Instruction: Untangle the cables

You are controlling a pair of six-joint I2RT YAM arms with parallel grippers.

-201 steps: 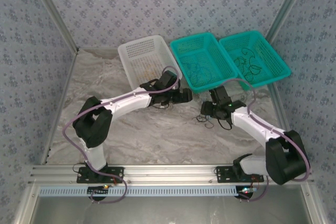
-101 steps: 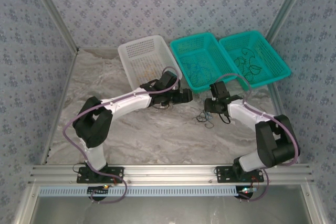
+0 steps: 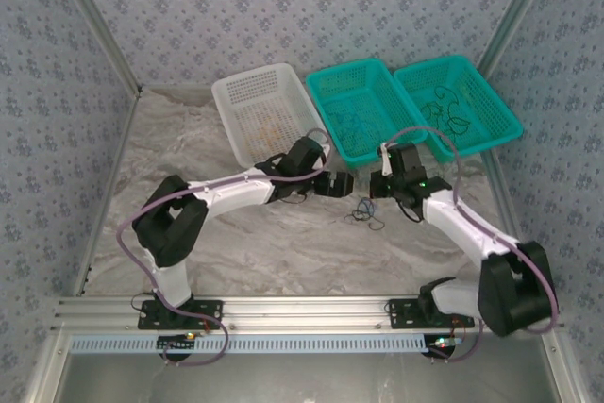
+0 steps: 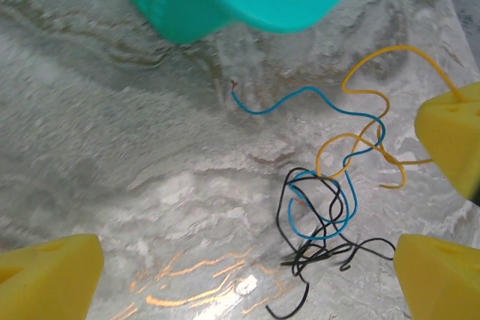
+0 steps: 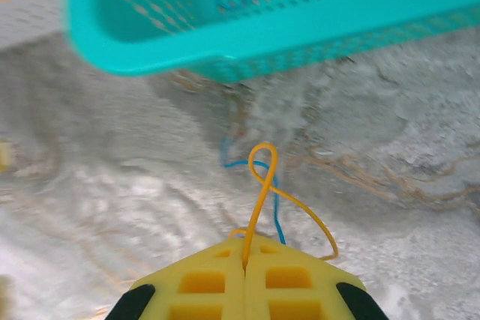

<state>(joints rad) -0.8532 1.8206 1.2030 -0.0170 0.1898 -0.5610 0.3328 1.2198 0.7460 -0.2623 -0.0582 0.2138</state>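
Where the marbled grey-white bench [image 3: 189, 148] meets the flower-patterned walls, a white basket [image 3: 247, 79], a middle teal basket [image 3: 351, 70] and a right teal basket [image 3: 455, 59] line its far edge. The cables [image 3: 364, 215] lie mid-bench, just in front of the middle teal basket and well apart from the near edge. The left gripper [image 3: 342, 183] sits just beside them, jaws wide. Its wrist view shows the blue wire [image 4: 330, 101] and black wire [image 4: 279, 200] looped together. The right gripper [image 5: 244, 251] has its jaws pinched on the yellow-orange wire [image 5: 259, 177].
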